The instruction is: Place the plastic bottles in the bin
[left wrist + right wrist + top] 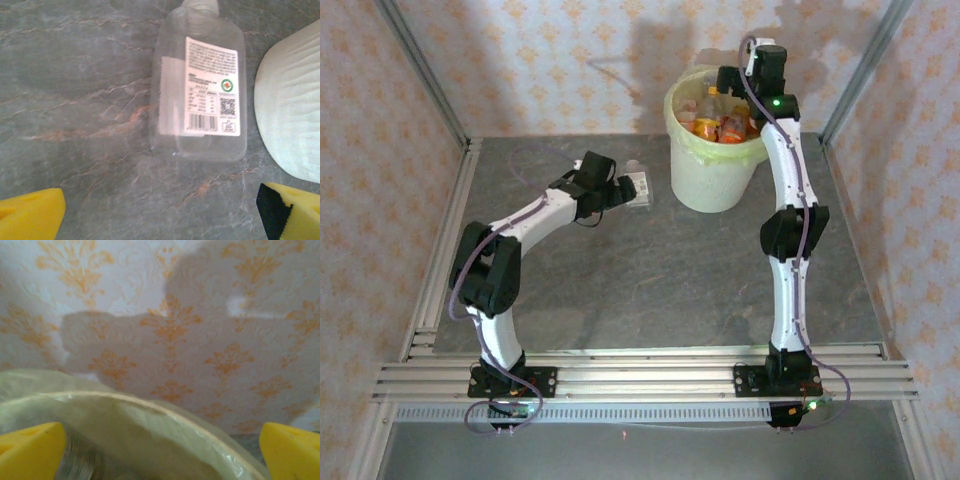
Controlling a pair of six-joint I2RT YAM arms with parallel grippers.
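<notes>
Several bottles (720, 125) sit in the bin (712, 190); one clear bottle (200, 90) lies on the table (650, 270) at the bin's 9 o'clock, not yet grasped. Wide-spread left gripper (160, 215) faces it from its 9 o'clock; right gripper (162, 447) hangs wide and empty over the bin.

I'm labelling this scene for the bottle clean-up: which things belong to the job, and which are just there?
Job: clear bottle lying beside the bin; bottles already inside it.
Not the job: grey table; patterned wallpaper; metal frame rails.
</notes>
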